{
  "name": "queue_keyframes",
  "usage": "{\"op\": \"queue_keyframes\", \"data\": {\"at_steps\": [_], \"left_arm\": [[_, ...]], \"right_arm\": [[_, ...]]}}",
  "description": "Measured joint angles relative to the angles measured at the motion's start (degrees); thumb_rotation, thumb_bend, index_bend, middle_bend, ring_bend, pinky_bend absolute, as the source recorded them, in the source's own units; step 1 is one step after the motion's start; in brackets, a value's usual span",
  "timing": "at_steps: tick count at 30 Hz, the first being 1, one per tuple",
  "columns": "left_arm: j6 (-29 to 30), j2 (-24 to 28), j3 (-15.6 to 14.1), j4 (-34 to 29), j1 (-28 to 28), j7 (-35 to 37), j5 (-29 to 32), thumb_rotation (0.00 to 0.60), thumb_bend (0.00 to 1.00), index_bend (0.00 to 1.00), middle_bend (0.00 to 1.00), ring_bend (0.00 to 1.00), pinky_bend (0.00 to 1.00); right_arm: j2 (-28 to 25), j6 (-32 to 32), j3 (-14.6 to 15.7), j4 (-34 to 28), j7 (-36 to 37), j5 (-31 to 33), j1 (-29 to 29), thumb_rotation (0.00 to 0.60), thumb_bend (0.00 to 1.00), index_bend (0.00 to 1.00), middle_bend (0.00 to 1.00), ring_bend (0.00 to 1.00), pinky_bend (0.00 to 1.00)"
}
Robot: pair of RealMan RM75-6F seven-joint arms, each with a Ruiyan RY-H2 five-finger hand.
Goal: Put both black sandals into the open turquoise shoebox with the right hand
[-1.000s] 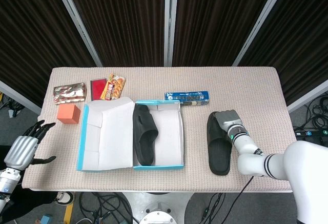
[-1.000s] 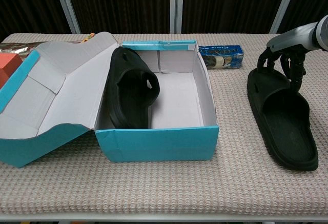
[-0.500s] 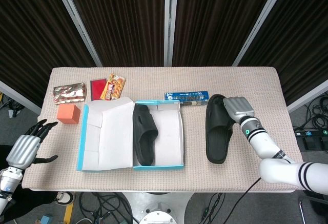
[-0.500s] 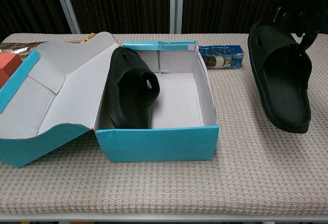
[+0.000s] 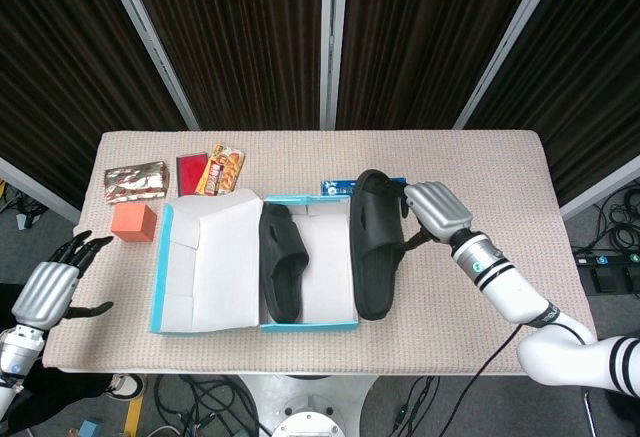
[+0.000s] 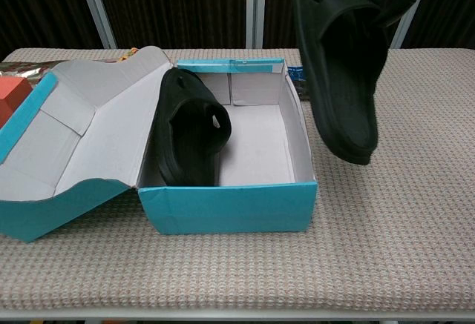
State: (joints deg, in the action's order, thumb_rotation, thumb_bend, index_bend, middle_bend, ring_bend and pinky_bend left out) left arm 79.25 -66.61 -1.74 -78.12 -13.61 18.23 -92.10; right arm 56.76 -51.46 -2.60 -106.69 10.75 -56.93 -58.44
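The right hand (image 5: 432,211) grips the second black sandal (image 5: 373,245) by its strap end, holding it tilted in the air just beside the right wall of the turquoise shoebox (image 5: 300,325). The first sandal (image 5: 281,261) leans inside the box. The left hand (image 5: 45,291) hangs open off the surface's (image 5: 500,177) left edge.

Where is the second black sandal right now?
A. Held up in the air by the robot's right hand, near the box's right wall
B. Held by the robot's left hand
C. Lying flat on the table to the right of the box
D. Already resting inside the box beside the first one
A: the right hand grips the second sandal, which hangs above the table by the turquoise shoebox; only the first sandal lies inside.
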Motion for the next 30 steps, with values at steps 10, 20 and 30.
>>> {"op": "queue_keyframes", "data": {"at_steps": [10,20,30], "left_arm": [[0.2,0.0,0.0,1.0,0.3,1.0,0.3,0.600,0.00,0.10,0.15,0.04,0.16],[0.9,-0.4,0.2,2.1,0.4,1.1,0.1,0.600,0.00,0.10,0.15,0.04,0.16],[0.9,-0.6,0.3,2.7,0.4,1.5,0.3,0.600,0.00,0.10,0.15,0.04,0.16]], "right_arm": [[13.2,-1.5,-4.6,10.8,12.3,-9.9,5.6,0.600,0.02,0.53,0.50,0.51,0.61],[21.3,0.3,-6.9,19.6,22.2,-14.6,7.4,0.600,0.02,0.53,0.50,0.50,0.61],[24.8,5.0,-7.5,24.3,24.6,-17.4,7.2,0.600,0.02,0.53,0.50,0.50,0.61]]}}
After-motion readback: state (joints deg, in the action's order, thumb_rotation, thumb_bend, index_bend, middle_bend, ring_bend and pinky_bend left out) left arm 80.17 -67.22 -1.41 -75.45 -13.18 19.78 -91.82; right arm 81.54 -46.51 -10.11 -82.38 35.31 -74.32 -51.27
